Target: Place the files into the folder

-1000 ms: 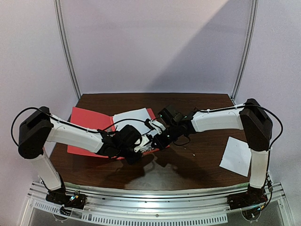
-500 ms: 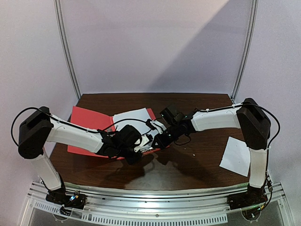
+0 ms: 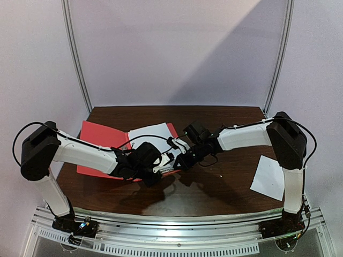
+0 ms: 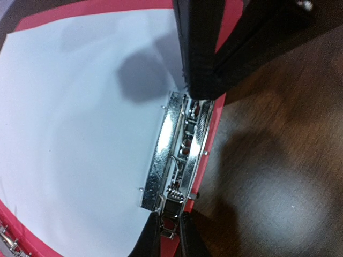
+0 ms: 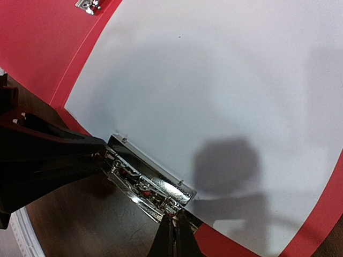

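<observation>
The red folder lies open at the table's left centre. The large white sheet lies on its right half, held along the near edge by a metal clip. In the left wrist view my left gripper is shut on one end of the clip. In the right wrist view my right gripper presses its shut fingers on the clip's other end, over the sheet. In the top view the two grippers meet tip to tip, left and right. The small white sheet lies apart at the right.
The folder's left half is bare red, with a small metal fastener near the fold. Dark wood table runs in front of the folder. White walls and metal poles stand behind the table.
My right gripper has moved a little down, closing in on the clip end. The left arm, the folder and both sheets have not moved.
</observation>
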